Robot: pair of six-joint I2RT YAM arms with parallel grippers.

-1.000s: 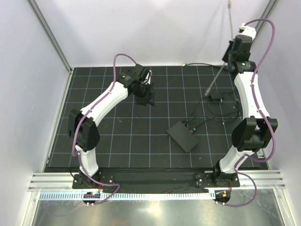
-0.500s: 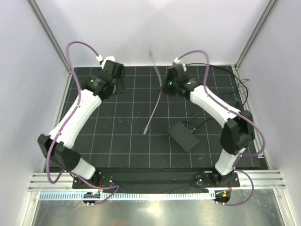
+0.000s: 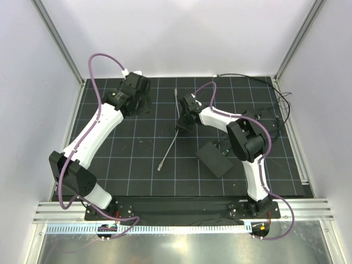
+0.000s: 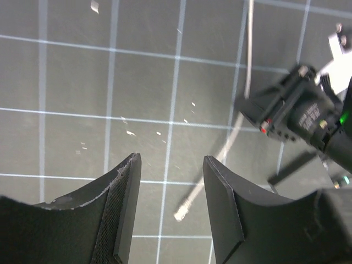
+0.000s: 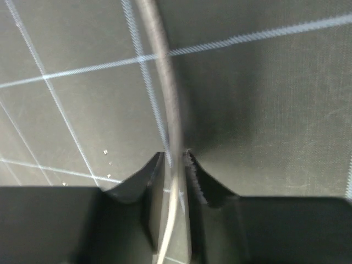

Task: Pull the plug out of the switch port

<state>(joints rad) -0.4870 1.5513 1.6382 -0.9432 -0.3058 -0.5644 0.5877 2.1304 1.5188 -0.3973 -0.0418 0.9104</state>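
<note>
The right gripper [image 5: 175, 155] sits low over the mat [image 3: 137, 165], jaws narrow, with the grey cable [image 3: 169, 144] running up between them. Whether the pads actually pinch it I cannot tell. The left gripper [image 4: 171, 162] stands wide apart with nothing in it, over the mat's far left part.

The plug [image 3: 224, 149] is a tiny dark connector with a teal speck. It is still seated at the far right edge of the box [image 3: 215, 159], a flat matte black rectangle lying askew near the mat's middle right, well apart from both grippers. The port itself is too small to make out, and the right arm's elbow crosses just beside the plug. The right wrist view is blurred.

Half a second ago the right gripper was farther back and the grey cable swung upright, smeared by motion. Now the cable slants across the mat, its silver tip nearer the front. The box and plug have not moved.
</note>
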